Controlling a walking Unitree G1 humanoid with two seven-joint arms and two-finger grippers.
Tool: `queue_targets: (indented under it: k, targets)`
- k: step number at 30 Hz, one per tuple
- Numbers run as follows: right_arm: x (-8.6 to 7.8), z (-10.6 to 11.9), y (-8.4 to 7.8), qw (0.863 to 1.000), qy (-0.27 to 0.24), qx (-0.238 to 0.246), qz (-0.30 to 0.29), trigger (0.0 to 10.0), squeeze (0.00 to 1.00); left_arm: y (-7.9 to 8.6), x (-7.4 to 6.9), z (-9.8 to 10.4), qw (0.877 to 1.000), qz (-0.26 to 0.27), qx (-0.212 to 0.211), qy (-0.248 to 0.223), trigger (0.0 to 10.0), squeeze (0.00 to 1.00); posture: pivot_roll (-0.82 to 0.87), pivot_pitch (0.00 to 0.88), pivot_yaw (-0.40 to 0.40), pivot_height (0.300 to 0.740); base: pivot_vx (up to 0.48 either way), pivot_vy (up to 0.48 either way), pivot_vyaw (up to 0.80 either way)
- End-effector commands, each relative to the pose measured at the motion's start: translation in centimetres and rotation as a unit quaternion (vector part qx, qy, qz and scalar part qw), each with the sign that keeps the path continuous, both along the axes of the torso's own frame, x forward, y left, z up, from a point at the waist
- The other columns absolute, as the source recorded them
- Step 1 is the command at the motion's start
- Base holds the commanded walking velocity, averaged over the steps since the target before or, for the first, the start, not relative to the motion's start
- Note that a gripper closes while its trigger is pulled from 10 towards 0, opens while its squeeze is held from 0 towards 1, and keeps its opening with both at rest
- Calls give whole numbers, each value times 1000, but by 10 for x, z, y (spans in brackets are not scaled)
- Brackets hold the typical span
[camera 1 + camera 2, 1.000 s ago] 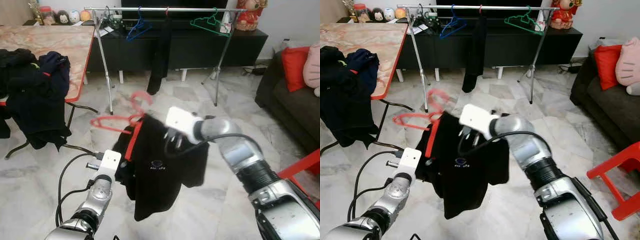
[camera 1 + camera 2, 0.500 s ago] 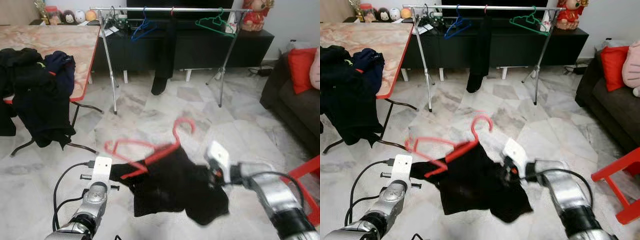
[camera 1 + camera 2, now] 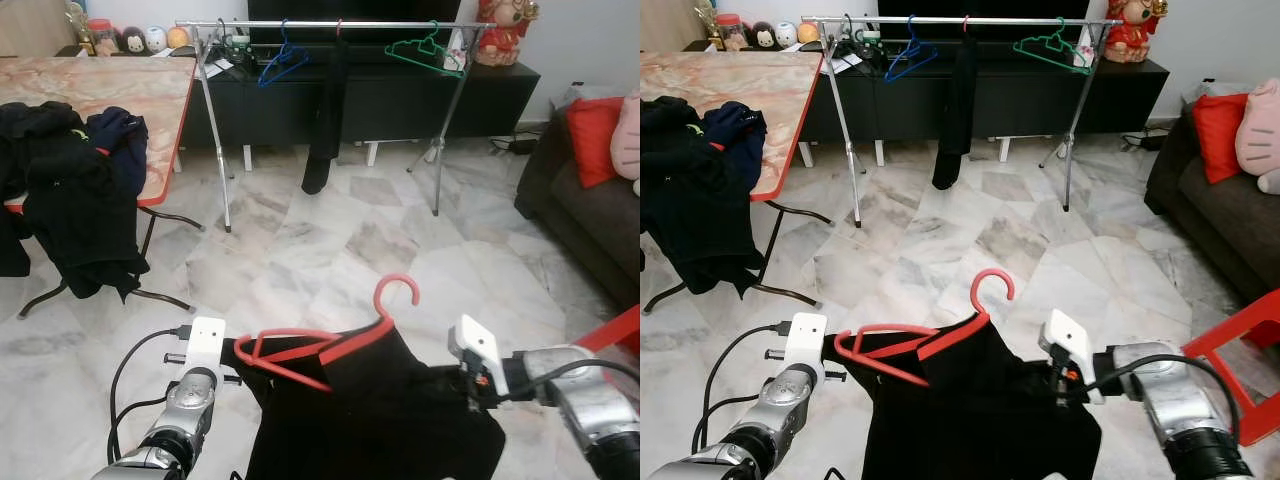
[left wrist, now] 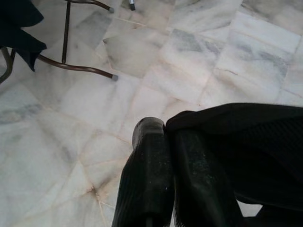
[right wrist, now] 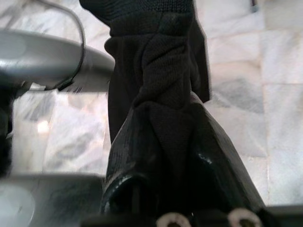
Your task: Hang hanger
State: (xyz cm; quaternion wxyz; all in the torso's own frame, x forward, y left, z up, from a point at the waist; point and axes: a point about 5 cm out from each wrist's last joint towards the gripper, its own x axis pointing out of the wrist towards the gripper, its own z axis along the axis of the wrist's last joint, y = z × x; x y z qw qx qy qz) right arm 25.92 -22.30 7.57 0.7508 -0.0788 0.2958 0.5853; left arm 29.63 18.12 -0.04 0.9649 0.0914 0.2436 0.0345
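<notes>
Stretching a black shirt (image 3: 380, 420) low — left pincer (image 4: 165, 137) and right pincer (image 5: 163, 118) each clenched on cloth, red hanger (image 3: 330, 345) inside.

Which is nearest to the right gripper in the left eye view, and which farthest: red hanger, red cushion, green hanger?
From the right gripper:
1. Red hanger, just to its left, in the black garment.
2. Red cushion, on the sofa, far right.
3. Green hanger, on the rail at the back.

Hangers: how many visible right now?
3 clear ones: blue hanger and green hanger on the rack rail; red hanger inside the black garment held up front. The hung dark garment may hide another.
</notes>
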Motion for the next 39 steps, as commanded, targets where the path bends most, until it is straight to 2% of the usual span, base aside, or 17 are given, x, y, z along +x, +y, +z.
queue_targets:
  k: [1,2,3,4,5,7,9,12,16,21,24,27,30,33,35,39]
  targets:
    - [-2,4,-10,1000,-4,-17,8,0,0,13,-5,-3,999,30,2,13,0,0,-106,33,-29,740,0,0,0]
    - [-2,2,-11,1000,-2,-24,10,0,0,13,-5,-3,999,30,2,14,0,0,-106,33,-29,740,0,0,0]
    - [-5,-4,-14,998,1,-61,27,0,0,13,-5,-3,999,29,2,14,0,0,-106,33,-29,740,0,0,0]
    - [-5,-4,-14,998,1,-61,27,0,0,13,-5,-3,999,29,2,14,0,0,-106,33,-29,740,0,0,0]
    - [-5,-11,-17,994,-4,-105,32,0,0,13,-5,-3,999,28,2,15,0,0,-106,33,-29,740,0,0,0]
    - [-5,-11,-17,994,-4,-105,32,0,0,13,-5,-3,999,28,2,15,0,0,-106,33,-29,740,0,0,0]
    - [-6,-28,-20,979,-24,-195,63,0,0,12,-4,-4,1000,24,-1,17,0,0,-101,42,-28,740,0,0,0]
    - [-8,-35,-27,960,-36,-263,86,0,0,12,-4,-4,1000,23,-3,17,0,0,-101,44,-28,740,0,0,0]
    - [-3,-35,-26,958,-56,-272,69,0,0,12,-4,-4,1000,23,-3,17,0,0,-101,44,-28,740,0,0,0]
    - [8,-28,-19,972,-90,-216,5,0,0,10,-5,-4,1000,16,-4,19,0,0,-99,46,-30,740,0,0,0]
    - [17,-20,-16,981,-107,-155,-44,0,0,9,-6,-6,1000,10,-4,24,0,0,-103,44,-29,740,0,0,0]
    - [22,-16,-14,984,-116,-118,-70,0,0,6,-7,-7,1000,1,-4,27,0,0,-104,42,-29,740,0,0,0]
    - [23,-15,-13,985,-115,-109,-74,0,0,5,-7,-7,1000,-3,-3,28,0,0,-104,42,-29,740,0,0,0]
    - [22,-18,-13,984,-114,-117,-70,0,0,4,-7,-7,1000,-8,-2,28,0,0,-103,41,-28,740,0,0,0]
    - [15,-29,-17,978,-103,-176,-35,0,0,3,-4,-5,1000,-13,-1,26,0,0,-100,39,-28,740,0,0,0]
    - [9,-35,-19,976,-85,-201,-11,0,0,5,-2,-3,1000,-11,-3,22,0,0,-97,39,-28,740,0,0,0]
